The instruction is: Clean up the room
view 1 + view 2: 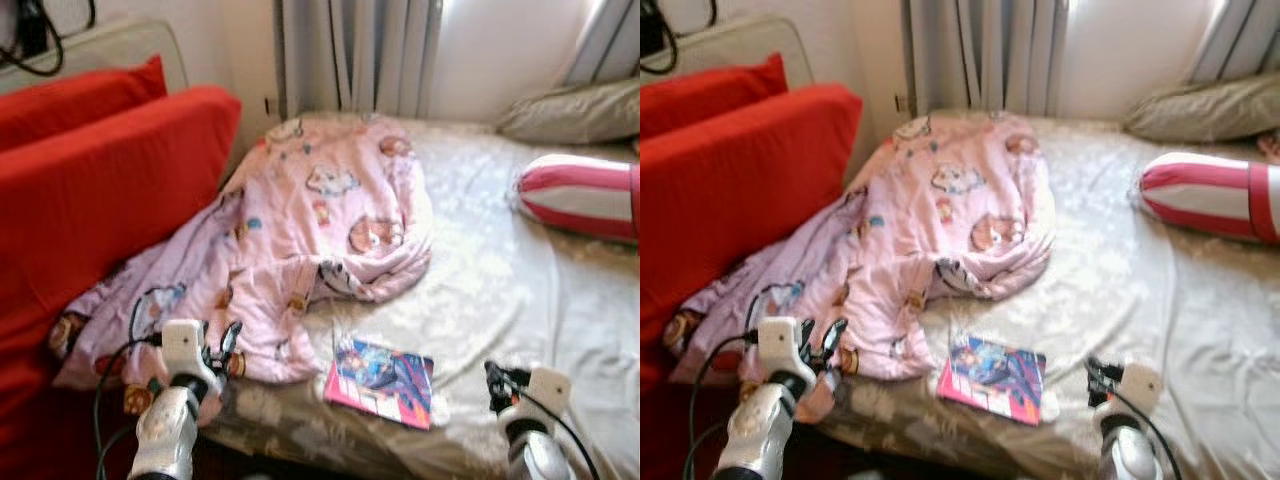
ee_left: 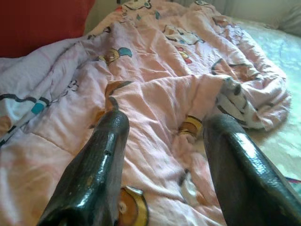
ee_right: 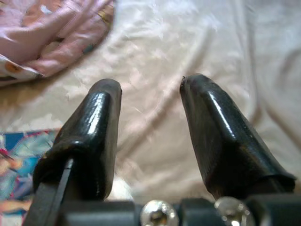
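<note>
1. Two claws were up at the near edge of the bed (image 1: pixel 520 300). The left claw (image 1: pixel 222 342) was at the near left corner, fingers spread apart, holding nothing.
2. In the left wrist view its fingers (image 2: pixel 94 169) hovered just over the pink quilt (image 1: pixel 310 230); contact could not be confirmed.
3. The right claw (image 1: pixel 496 378) sat near the right part of the near edge, fingers parted and empty, over bare cream bedsheet (image 3: pixel 188 42).
4. The pink quilt had a cartoon print and lay crumpled across the left half of the bed, from the far edge by the curtain (image 1: pixel 360 50) to the near left corner, with its left side spilling against the red sofa cushions (image 1: pixel 90 190).
5. A colourful magazine (image 1: pixel 382 381) lay flat at the near edge, between the two claws, just beside the quilt's near hem. It also showed at the edge of the right wrist view.
6. A red-and-white striped bolster (image 1: pixel 580 195) lay at the right edge of the bed, well apart from the quilt.
7. A beige pillow (image 1: pixel 570 112) sat at the far right corner, behind the bolster.
8. Black cables (image 1: pixel 30 40) hung on the wall above the sofa back.
</note>
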You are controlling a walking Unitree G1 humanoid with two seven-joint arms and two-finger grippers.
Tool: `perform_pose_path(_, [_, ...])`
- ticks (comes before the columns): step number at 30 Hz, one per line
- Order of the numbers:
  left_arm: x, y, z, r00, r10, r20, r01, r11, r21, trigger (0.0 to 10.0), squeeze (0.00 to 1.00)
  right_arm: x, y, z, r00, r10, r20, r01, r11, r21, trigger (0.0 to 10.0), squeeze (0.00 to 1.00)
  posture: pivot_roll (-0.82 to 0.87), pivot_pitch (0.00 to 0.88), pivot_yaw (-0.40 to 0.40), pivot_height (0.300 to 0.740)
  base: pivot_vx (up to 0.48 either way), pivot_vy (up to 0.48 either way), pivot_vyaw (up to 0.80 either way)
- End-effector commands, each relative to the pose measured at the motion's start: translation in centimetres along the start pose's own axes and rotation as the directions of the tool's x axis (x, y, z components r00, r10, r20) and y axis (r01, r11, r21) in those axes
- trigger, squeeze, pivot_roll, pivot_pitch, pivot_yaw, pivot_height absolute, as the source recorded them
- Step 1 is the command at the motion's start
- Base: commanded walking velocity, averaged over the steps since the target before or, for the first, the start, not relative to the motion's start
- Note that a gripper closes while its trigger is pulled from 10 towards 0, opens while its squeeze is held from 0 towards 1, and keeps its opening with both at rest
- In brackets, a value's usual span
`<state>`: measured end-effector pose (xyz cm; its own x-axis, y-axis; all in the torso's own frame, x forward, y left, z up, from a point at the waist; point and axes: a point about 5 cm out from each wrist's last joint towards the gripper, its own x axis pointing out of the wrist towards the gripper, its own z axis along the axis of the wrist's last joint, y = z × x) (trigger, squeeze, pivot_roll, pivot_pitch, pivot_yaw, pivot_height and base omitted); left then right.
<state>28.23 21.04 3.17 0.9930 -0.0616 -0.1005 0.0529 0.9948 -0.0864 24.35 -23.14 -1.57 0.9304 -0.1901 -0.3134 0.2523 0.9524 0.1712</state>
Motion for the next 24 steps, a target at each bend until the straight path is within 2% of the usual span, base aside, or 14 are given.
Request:
perform_pose_path(1, [-0.5,0.8,-0.1,1.000,0.030,-0.007,-0.030,1.000,0.002,10.0,0.00,0.5,1.6,0.1,0.998,0.062,-0.012,-0.062,0.998,-0.006,10.0,0.00,0.03,0.026,-0.007,0.647,0.000,0.000,0.00])
perform_pose_path(5, [-0.6,0.9,0.0,0.999,0.038,0.002,-0.038,0.999,-0.017,10.0,0.00,0.8,2.2,0.3,0.994,0.109,-0.032,-0.110,0.993,-0.038,10.0,0.00,0.03,0.043,-0.004,0.647,0.000,0.000,0.00])
perform_pose_path(7, [-0.6,0.7,0.0,1.000,0.023,-0.005,-0.023,1.000,-0.007,10.0,0.00,1.2,2.6,0.6,0.984,0.167,-0.054,-0.172,0.981,-0.090,10.0,0.00,0.03,0.074,0.000,0.647,0.000,0.000,0.00])
perform_pose_path(11, [-0.7,0.6,0.1,1.000,0.006,-0.007,-0.006,1.000,0.007,10.0,0.00,2.0,2.8,1.4,0.978,0.188,-0.088,-0.200,0.969,-0.145,10.0,0.00,0.06,0.114,0.008,0.647,0.000,0.000,0.00])
perform_pose_path(12, [-0.8,0.6,0.3,1.000,-0.001,0.000,0.001,1.000,0.011,10.0,0.00,2.4,3.0,1.8,0.974,0.205,-0.096,-0.219,0.961,-0.170,10.0,0.00,0.08,0.146,0.007,0.647,0.000,0.000,0.00])
perform_pose_path(14, [-1.0,0.6,0.4,1.000,-0.010,0.003,0.010,1.000,0.018,10.0,0.00,2.7,3.3,2.2,0.967,0.227,-0.117,-0.247,0.945,-0.212,10.0,0.00,0.09,0.152,0.007,0.647,0.000,0.000,0.00])
perform_pose_path(16, [-1.5,0.9,0.4,1.000,-0.016,-0.003,0.016,0.999,0.031,10.0,0.00,3.2,3.8,2.7,0.959,0.241,-0.149,-0.277,0.911,-0.305,10.0,0.00,0.09,0.170,0.020,0.647,0.000,0.000,0.00])
perform_pose_path(17, [-1.5,0.9,0.4,1.000,-0.016,-0.003,0.016,0.999,0.031,10.0,0.00,3.2,3.8,2.7,0.959,0.241,-0.149,-0.277,0.911,-0.305,10.0,0.00,0.09,0.170,0.020,0.647,0.000,0.000,0.00])
perform_pose_path(19, [-2.1,1.4,0.4,1.000,-0.018,-0.012,0.019,0.999,0.044,10.0,0.00,3.8,4.1,3.2,0.954,0.231,-0.190,-0.287,0.883,-0.371,10.0,0.00,0.10,0.199,0.033,0.647,0.000,0.000,0.00])
perform_pose_path(22, [-2.5,1.6,0.5,1.000,-0.023,-0.018,0.024,0.998,0.058,10.0,0.00,4.0,4.0,3.6,0.959,0.212,-0.189,-0.270,0.888,-0.372,10.0,0.00,0.12,0.205,0.040,0.647,0.000,0.000,0.00])
perform_pose_path(23, [-2.7,1.8,0.7,1.000,-0.023,-0.015,0.024,0.998,0.062,10.0,0.00,4.2,3.9,3.9,0.965,0.199,-0.169,-0.248,0.898,-0.362,10.0,0.00,0.12,0.214,0.044,0.647,0.000,0.000,0.00])
perform_pose_path(24, [-3.0,2.1,1.1,1.000,-0.015,-0.008,0.015,0.998,0.063,10.0,0.00,4.4,3.8,4.5,0.978,0.165,-0.124,-0.196,0.934,-0.300,10.0,0.00,0.13,0.242,0.049,0.647,0.000,0.000,0.00])
